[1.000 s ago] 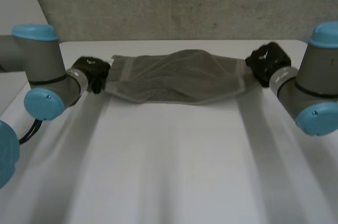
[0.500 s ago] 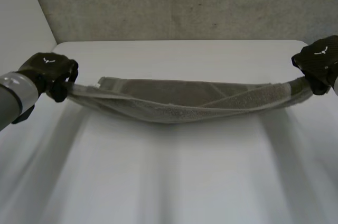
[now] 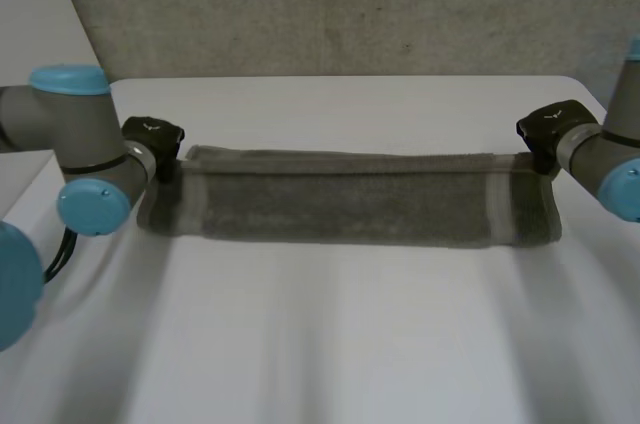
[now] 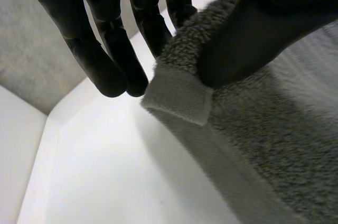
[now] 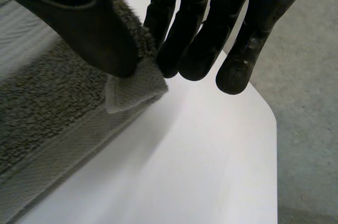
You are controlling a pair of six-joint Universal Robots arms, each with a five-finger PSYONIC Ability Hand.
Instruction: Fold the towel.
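Note:
A grey towel (image 3: 350,206) lies stretched flat in a long folded strip across the far half of the white table (image 3: 320,344). My left hand (image 3: 152,136) is at its far left corner, and in the left wrist view the thumb (image 4: 248,39) presses the towel corner (image 4: 179,97) against the fingers (image 4: 113,60). At the far right corner sits my right hand (image 3: 548,129). Its thumb (image 5: 90,28) and fingers (image 5: 190,34) pinch that towel corner (image 5: 132,89) in the right wrist view.
A concrete wall (image 3: 340,4) rises behind the table's far edge. The table's right corner (image 5: 264,123) lies close beyond the right hand. Bare table stretches in front of the towel.
Both hands pulled the held-up towel taut between them and laid it down. It went from hanging slack to a flat straight strip.

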